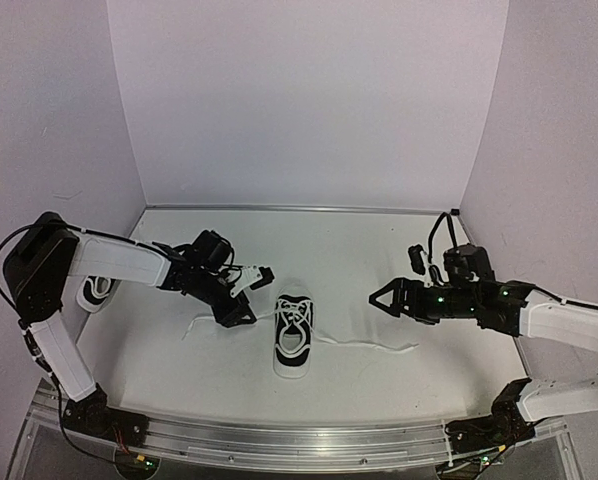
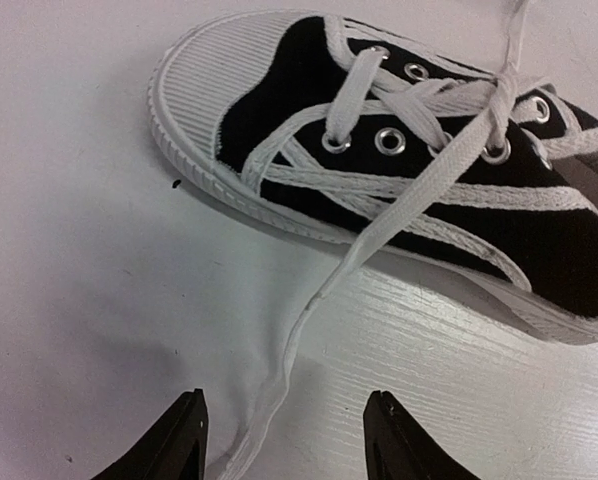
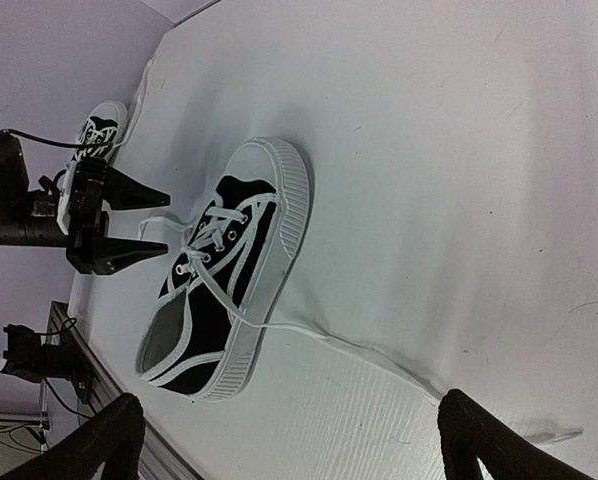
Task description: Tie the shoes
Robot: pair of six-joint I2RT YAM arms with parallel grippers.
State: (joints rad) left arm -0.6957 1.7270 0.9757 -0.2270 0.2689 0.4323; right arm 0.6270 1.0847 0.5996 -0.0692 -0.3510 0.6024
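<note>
Currently left fingers (image 2: 182, 445) stand apart astride a lace (image 2: 399, 215) of the shoe (image 1: 293, 337); right fingers (image 3: 104, 445) gape wide.

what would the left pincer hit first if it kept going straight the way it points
The left pincer straddles the white lace, so that first; beyond it, probably the sneaker, though depth is unclear.

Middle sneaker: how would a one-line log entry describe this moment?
left gripper: open, lace between fingers | right gripper: open, empty | sneaker: untied
</note>
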